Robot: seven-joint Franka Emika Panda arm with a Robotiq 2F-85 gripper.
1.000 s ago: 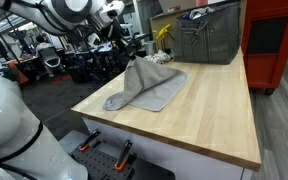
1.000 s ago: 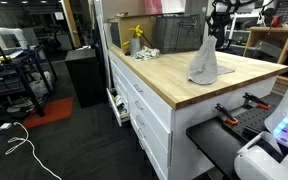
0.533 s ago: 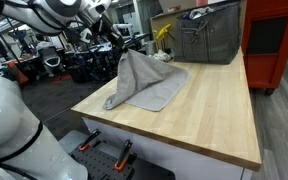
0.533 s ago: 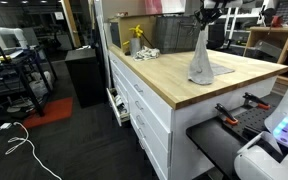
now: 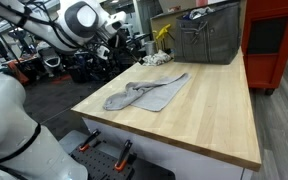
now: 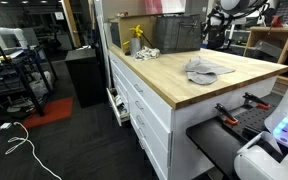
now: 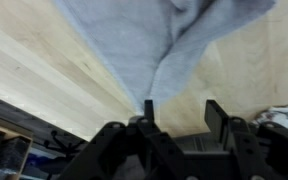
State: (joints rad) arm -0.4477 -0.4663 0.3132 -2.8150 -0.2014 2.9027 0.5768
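A grey cloth [image 5: 144, 92] lies crumpled and partly folded on the wooden table [image 5: 214, 115] in both exterior views, near one end of the top; the cloth [image 6: 204, 70] is flat now, not lifted. My gripper [image 7: 181, 115] hangs above it, open, with nothing between its fingers [image 7: 216, 118]. In the wrist view the cloth [image 7: 134, 40] spreads below the jaws, a narrow fold pointing toward the left finger. In an exterior view the gripper [image 5: 122, 47] sits above the cloth's far edge.
A grey bin [image 5: 209, 35] stands at the back of the table with a yellow object [image 5: 162, 35] beside it. A red cabinet [image 5: 276, 40] stands beyond. Drawers [image 6: 134, 105] line the table's side, with office clutter behind.
The cloth, held up in a peak one second ago, has dropped and now lies on the table. The jaws have opened and let it go.
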